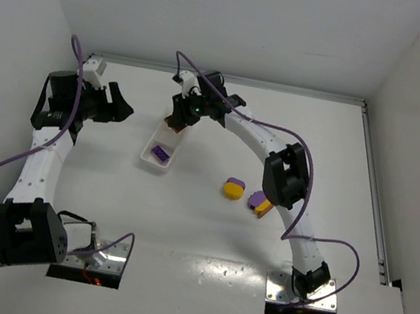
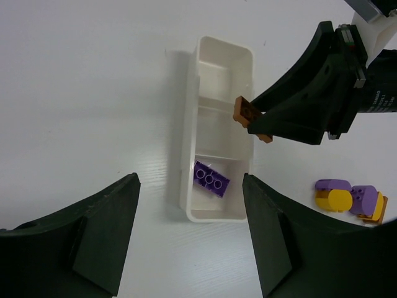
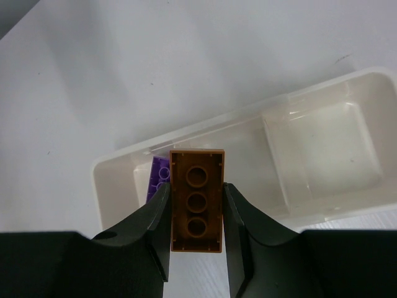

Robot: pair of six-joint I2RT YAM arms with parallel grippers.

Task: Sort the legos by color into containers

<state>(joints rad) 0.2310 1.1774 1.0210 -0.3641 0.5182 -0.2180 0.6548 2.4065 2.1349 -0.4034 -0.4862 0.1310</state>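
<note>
Legos [image 1: 234,188] in yellow and purple are left unsorted at the tabletop's [image 1: 182,225] middle; one purple brick [image 1: 161,152] is lodged in the tray [image 2: 214,49] toward the far edge. A brown brick [image 2: 246,112] is clamped in the right hand [image 3: 196,194] above it; the left hand [image 2: 189,186] is spread open, empty.

I see the tray [image 2: 188,155] lying left of centre on the table [image 1: 195,285]. One block [image 2: 211,179] lies in its nearest compartment. My right gripper [image 3: 196,200] holds a second block [image 3: 196,177] above the tray. Loose blocks [image 2: 347,198] cluster on the table to the tray's right.
</note>
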